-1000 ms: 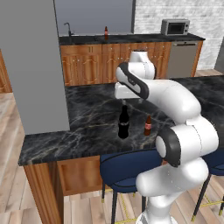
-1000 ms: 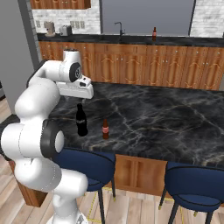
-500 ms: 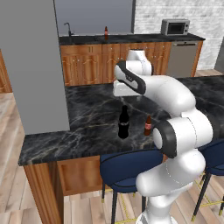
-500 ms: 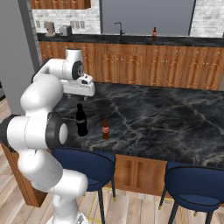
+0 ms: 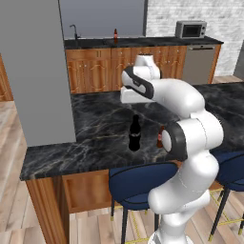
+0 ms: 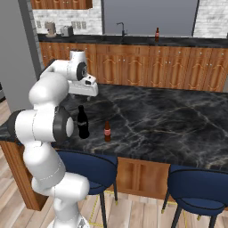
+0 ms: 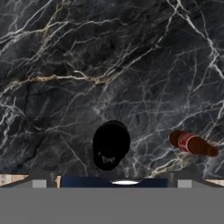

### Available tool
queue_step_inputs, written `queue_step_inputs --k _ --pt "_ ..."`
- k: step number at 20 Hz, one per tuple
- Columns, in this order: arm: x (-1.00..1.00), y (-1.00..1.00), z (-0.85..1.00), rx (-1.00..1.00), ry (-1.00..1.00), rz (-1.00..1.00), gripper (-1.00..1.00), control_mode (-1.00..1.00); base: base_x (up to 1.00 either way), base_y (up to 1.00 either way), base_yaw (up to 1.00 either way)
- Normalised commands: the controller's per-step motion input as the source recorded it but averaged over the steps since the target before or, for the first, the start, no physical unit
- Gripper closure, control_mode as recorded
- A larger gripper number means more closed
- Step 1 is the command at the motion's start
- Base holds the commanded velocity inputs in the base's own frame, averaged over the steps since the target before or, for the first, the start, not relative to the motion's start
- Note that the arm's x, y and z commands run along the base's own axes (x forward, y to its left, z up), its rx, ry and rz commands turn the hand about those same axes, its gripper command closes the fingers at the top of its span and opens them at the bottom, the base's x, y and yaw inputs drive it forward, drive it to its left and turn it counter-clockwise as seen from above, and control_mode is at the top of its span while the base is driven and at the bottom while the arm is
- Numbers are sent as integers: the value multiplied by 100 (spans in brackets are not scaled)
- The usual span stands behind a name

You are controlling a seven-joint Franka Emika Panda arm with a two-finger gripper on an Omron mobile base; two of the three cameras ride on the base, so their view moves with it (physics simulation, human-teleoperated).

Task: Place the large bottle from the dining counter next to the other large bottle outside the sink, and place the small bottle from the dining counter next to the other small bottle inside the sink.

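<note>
My arm hangs over the dining counter with its gripper spread wide and holding nothing, both bottles standing untouched on the black marble below.

The main risk I see is a tip-over. The large bottle is tall and narrow at the neck, and the small bottle stands just beside it; if I come down off-centre, a finger could clip the black bottle's shoulder and send it into its neighbour or toward the stool-side edge, which both bottles stand near. A grip taken too high on the tapering neck could also let the bottle swing or slip on the long carry to the back counter, where the other large bottle waits beside the tap.

In the hand view the large bottle appears from above as a dark round shape low in the frame, roughly centred sideways but toward the stool side of where the hand points. The small bottle lies off to one side of it, apart from it. I judge the hand is well above the bottle tops and must shift back toward the counter's edge before descending.
</note>
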Motion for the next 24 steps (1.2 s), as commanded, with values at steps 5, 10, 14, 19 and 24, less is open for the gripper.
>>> queue_step_inputs --k 5,10,14,19,24 --pt "12 1 -3 0 3 0 -100 -100 0 0 0" --pt "0 0 -7 0 0 0 -100 -100 0 0 0" --pt "-1 1 -18 0 0 0 -100 -100 0 0 0" --pt "0 8 -18 -2 0 0 -100 -100 0 0 0" --pt "0 13 -9 -4 0 0 -100 -100 0 0 0"
